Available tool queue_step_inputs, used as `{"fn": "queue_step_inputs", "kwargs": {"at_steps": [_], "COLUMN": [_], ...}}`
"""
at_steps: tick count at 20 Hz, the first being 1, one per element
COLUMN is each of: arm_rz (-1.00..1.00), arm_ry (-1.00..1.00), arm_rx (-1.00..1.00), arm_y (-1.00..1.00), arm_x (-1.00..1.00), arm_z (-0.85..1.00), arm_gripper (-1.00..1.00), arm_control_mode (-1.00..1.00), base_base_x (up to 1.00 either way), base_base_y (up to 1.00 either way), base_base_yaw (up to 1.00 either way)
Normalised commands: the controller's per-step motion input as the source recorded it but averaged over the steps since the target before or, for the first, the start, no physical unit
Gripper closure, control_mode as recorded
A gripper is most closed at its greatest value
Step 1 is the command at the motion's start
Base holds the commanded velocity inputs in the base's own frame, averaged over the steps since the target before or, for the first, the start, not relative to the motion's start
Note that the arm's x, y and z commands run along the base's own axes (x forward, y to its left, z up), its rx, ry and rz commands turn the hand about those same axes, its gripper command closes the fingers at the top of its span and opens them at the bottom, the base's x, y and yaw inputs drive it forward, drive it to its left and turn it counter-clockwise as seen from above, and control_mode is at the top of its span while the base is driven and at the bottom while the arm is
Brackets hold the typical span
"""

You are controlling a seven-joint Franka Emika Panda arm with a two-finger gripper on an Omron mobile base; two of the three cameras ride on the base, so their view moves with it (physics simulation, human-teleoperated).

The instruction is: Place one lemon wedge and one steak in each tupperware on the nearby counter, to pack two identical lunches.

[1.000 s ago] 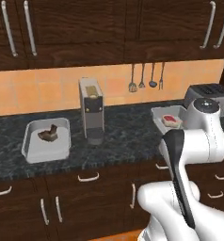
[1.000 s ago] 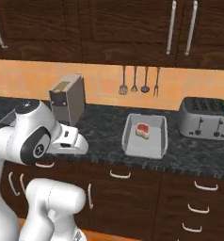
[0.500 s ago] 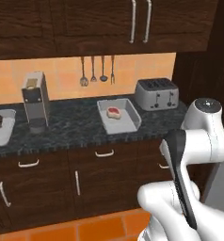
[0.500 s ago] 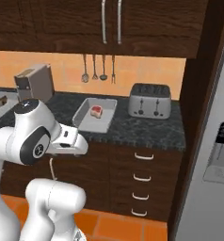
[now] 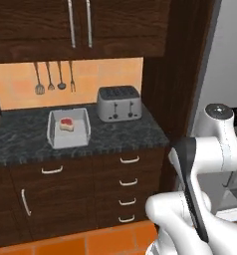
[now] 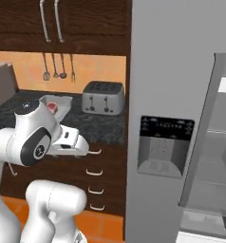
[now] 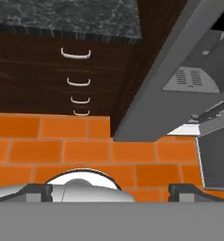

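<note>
One light-grey tupperware [image 5: 52, 132] rests on the black speckled counter [image 5: 120, 134], left of the toaster. A small brown-and-red steak [image 5: 66, 124] lies inside it. In the right base view the same tupperware [image 6: 62, 98] and steak [image 6: 51, 107] peek out from behind my arm. The lemon wedge is out of view. My gripper [image 7: 111, 190] is open and holds nothing. It points down at the orange floor in front of the drawers, well away from the tray.
A silver toaster [image 5: 119, 103] stands at the counter's right end, with utensils [image 5: 54, 77] hanging on the wall behind. Dark drawers [image 5: 128, 184] sit below. A tall grey fridge [image 6: 172, 95] rises to the right, its door [image 6: 205, 142] swung open.
The base has driven to the right, so the whole scene slid left. The other tray left the pictures and the fridge came into sight. The gripper stayed open.
</note>
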Motion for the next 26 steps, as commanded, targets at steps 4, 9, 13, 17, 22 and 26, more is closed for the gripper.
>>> {"fn": "queue_step_inputs", "kwargs": {"at_steps": [4, 9, 13, 17, 22, 26], "arm_rz": [0.00, 0.00, 0.00, 0.00, 0.00, 0.00], "arm_ry": [0.00, 0.00, 0.00, 0.00, 0.00, 0.00], "arm_rx": [0.00, 0.00, 0.00, 0.00, 0.00, 0.00], "arm_y": [0.00, 0.00, 0.00, 0.00, 0.00, 0.00], "arm_x": [0.00, 0.00, 0.00, 0.00, 0.00, 0.00], "arm_z": [0.00, 0.00, 0.00, 0.00, 0.00, 0.00], "arm_gripper": [-1.00, -1.00, -1.00, -1.00, -1.00, -1.00], "arm_control_mode": [1.00, 1.00, 1.00, 1.00, 1.00, 1.00], "base_base_x": [-0.13, -0.12, -0.02, 0.00, 0.30, 0.55], "base_base_y": [-1.00, -1.00, -1.00, -1.00, -0.73, -0.13], "base_base_yaw": [0.00, 0.01, 0.03, 0.04, 0.10, 0.03]}}
